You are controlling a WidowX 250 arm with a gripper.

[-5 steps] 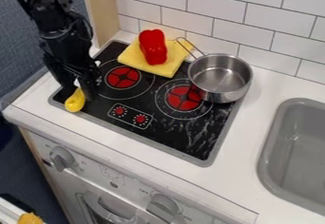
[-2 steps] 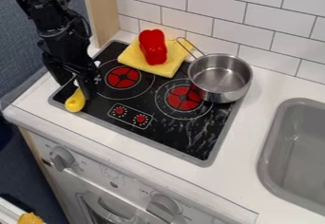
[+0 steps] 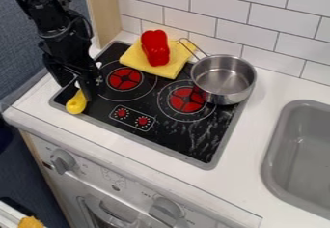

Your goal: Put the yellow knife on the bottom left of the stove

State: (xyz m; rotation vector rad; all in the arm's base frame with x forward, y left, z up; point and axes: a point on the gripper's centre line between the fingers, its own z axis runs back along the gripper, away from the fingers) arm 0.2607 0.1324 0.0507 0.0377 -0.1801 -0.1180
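Toward nine o'clock on the black stovetop point(image 3: 164, 135), taking the middle of that surface as the centre of the dial, lies the yellow knife point(image 3: 76, 104), its rounded handle end near the stove's edge. The black gripper point(image 3: 80, 92) hangs right over it at the same nine o'clock spot, fingers apart, one on either side of the knife's upper part; whether either finger touches it I cannot tell. Its arm slants down from ten to eleven o'clock. At twelve o'clock a folded yellow cloth point(image 3: 132, 59) lies on the stove, with a red pepper point(image 3: 155, 48) on top. The steel pot point(image 3: 224, 89) sits at two o'clock, beside the cloth and partly overlapping the three o'clock burner point(image 3: 186, 100), its handle pointing toward ten or eleven. Another red burner point(image 3: 124, 78) is at eleven, and the printed control panel point(image 3: 132, 118) at seven. Beyond the stove, the grey sink point(image 3: 278, 174) is set into the white counter point(image 3: 258, 140) at four o'clock.
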